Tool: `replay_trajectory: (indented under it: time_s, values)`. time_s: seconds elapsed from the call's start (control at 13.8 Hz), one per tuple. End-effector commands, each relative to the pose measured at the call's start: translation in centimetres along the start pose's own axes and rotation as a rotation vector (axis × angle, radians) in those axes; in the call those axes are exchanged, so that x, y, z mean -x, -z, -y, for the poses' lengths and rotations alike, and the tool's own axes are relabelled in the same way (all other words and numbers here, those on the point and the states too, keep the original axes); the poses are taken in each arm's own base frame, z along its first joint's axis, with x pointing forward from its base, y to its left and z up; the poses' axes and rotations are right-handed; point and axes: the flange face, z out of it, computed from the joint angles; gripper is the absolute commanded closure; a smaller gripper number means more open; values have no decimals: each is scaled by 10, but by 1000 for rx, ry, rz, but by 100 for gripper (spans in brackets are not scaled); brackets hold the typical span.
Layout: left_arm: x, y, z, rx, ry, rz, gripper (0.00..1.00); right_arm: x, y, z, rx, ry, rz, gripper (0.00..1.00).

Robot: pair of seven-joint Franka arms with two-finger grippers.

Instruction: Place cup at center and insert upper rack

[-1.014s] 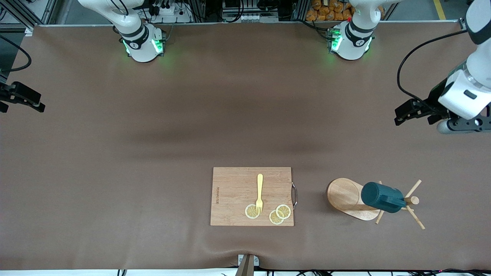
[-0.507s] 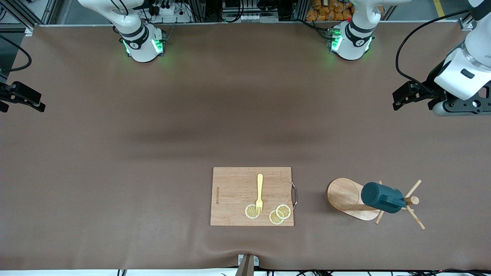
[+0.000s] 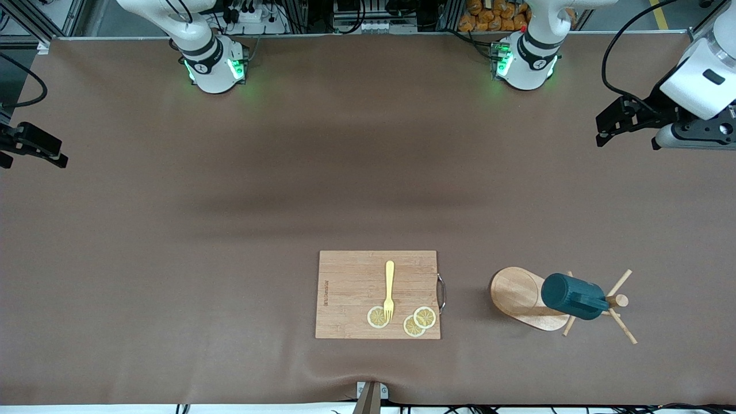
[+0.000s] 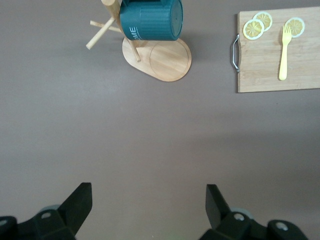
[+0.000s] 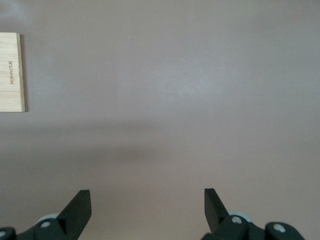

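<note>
cup (image 3: 573,295) hangs on upper rack (image 3: 526,299) (pegs).

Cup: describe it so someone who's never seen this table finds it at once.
Start at the cutting board, near the front camera's edge of the table. Beside it, toward the left arm's end, stands a wooden mug tree. The cup hangs on its pegs: dark teal, the only non-wooden, non-yellow item there.
</note>
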Motion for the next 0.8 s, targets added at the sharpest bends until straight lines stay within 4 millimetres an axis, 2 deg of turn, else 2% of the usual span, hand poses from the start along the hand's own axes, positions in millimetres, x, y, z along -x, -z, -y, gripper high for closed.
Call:
replay_trajectory:
  time_s: [0.0,0.22,0.43,0.72]
  values:
    - [10,19,5,-18,-15,1,0,0,5,-1,-16,-10,-2,0]
    - [13,24,5,-15,-6,-7,0,0,4,-4,-16,-15,0,0]
    - [17,25,-8,-26,-30,-9,0,0,4,-3,-16,-14,1,0]
    - [16,25,-4,-24,-25,-9,0,0,4,-4,-16,-15,1,0]
